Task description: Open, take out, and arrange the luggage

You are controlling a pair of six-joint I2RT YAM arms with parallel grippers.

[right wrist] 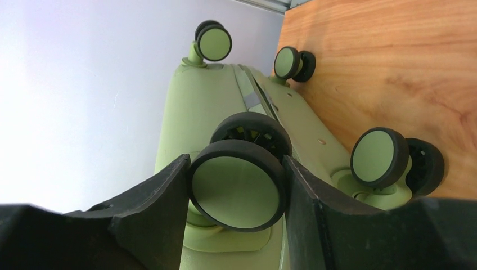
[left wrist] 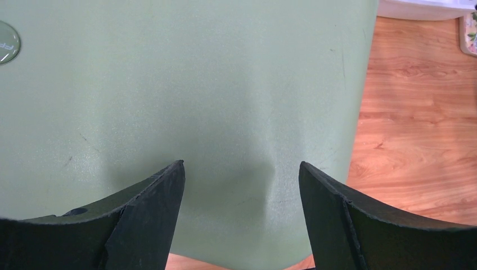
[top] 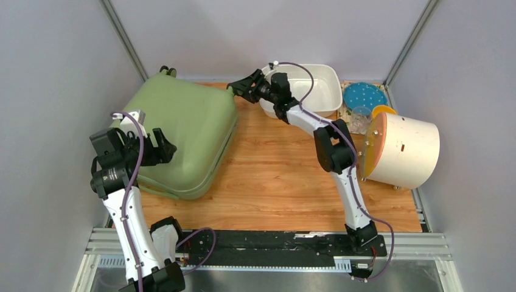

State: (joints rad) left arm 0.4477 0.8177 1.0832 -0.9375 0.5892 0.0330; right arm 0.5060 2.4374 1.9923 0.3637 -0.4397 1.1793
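Grey walls box in a wooden table, and I work from its near edge outward. Nearest, at about 9 o'clock, my left gripper hovers over the near part of the lid with its jaws spread wide, holding nothing. The luggage lies flat and zipped, filling the table from 8 to 11 o'clock. I judge the shell stiff, smooth and slippery under the pads, and bulky enough to drag rather than lift. The better holds are the wheels and the zipper seam round its rim. At its far corner, near 12 o'clock, my right gripper brackets one wheel, pinching it with no gap showing at either side. A white tub sits just beyond.
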